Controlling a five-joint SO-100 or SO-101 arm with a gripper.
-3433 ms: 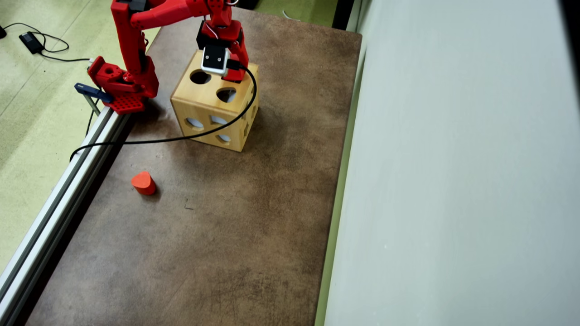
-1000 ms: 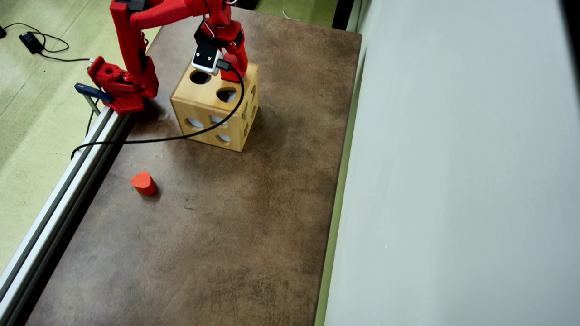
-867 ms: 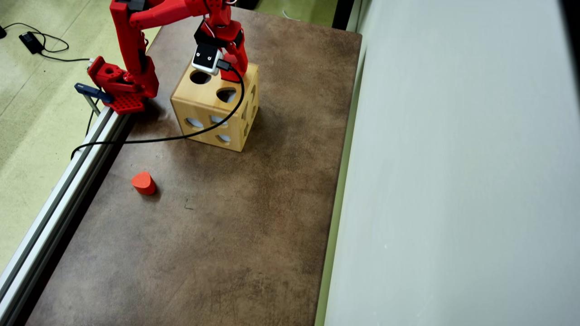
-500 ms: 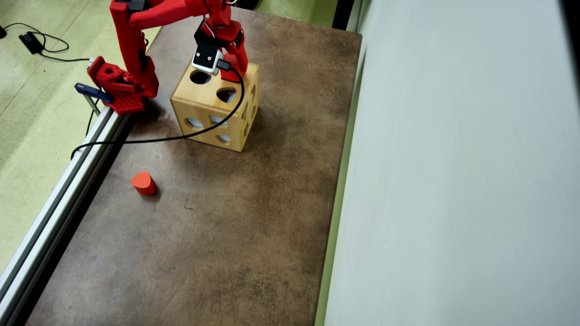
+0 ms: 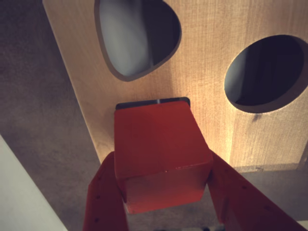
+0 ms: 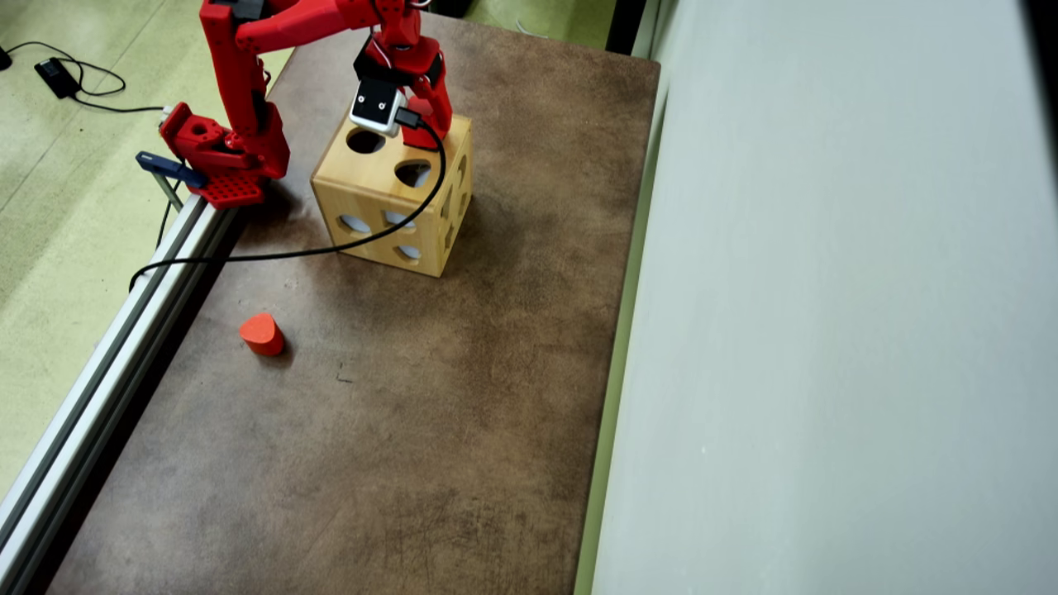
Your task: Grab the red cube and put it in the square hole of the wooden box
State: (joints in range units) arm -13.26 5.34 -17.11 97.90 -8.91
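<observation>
in the wrist view i see my gripper clamped on the red cube, a red finger on each side. the cube sits over the square hole, which shows only as a dark sliver at the cube's 12 o'clock edge. on the box top, a rounded hole lies at 11 o'clock and a round hole at 2 o'clock. overhead, the arm reaches over the box's far corner; a red wedge-like block lies on the mat at the box's 7 o'clock, well apart.
</observation>
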